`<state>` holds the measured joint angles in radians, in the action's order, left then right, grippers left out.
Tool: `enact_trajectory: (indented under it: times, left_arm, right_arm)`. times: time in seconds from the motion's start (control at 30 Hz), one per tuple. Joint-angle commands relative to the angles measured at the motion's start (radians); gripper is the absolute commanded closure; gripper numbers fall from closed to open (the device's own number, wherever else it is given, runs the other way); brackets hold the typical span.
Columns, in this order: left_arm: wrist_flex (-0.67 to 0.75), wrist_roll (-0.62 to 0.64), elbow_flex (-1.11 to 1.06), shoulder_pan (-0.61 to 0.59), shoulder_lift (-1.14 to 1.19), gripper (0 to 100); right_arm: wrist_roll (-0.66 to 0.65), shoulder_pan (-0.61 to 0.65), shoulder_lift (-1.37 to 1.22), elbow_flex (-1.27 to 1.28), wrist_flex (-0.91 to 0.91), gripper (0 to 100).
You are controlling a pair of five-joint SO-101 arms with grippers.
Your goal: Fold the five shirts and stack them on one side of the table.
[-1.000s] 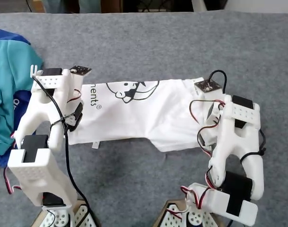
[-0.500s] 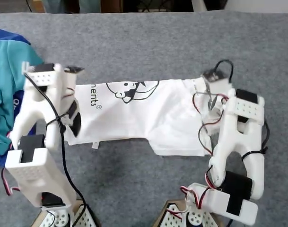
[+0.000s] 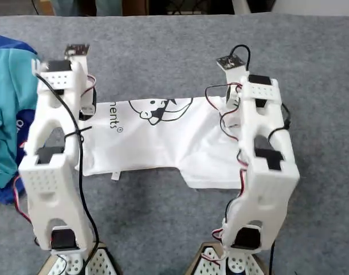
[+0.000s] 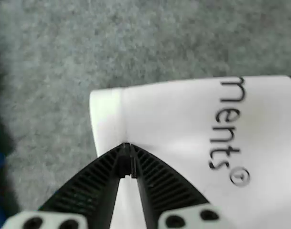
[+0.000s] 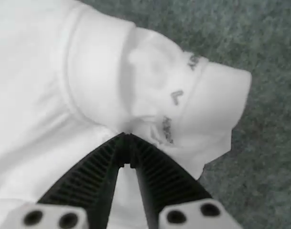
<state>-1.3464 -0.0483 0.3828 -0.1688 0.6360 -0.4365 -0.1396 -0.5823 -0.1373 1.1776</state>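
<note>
High view: both arms have stretched farther out than a second ago. The left gripper is now at the far left corner of the white shirt and the right gripper at its far right corner. The shirt has barely budged, still flat mid-table.

Left wrist view: tips shut together on the hem.

Right wrist view: same deal, shut at the bunched collar. Can't tell if either actually pinches cloth.

Both arms outstretched, left gripper and right gripper with fingers together.
</note>
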Motion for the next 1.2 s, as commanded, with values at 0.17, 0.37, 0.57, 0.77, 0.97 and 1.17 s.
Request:
enact_trajectory:
  times: [0.17, 0.37, 0.57, 0.77, 0.97, 1.17]
  left_arm:
    - [0.071, 0.127, 0.09, -0.051, 0.11, 97]
    - [0.072, 0.101, 0.094, -0.027, 0.1, 97]
    - [-0.04, 0.043, 0.203, 0.062, 0.008, 97]
    - [-0.06, 0.04, 0.289, 0.067, -0.034, 97]
    - [0.023, 0.046, 0.242, 0.027, 0.126, 97]
    - [0.023, 0.048, 0.302, -0.015, 0.249, 97]
  right_arm:
    - [-0.012, -0.101, -0.105, -0.17, 0.023, 98.5]
    - [-0.068, -0.118, -0.105, -0.174, 0.041, 98.5]
    - [-0.061, -0.107, -0.018, -0.266, 0.141, 98.5]
    - [-0.025, -0.071, -0.004, -0.395, 0.183, 98.5]
    - [-0.005, -0.058, -0.171, -0.443, 0.115, 98.5]
    - [-0.028, -0.143, -0.312, -0.547, 0.138, 98.5]
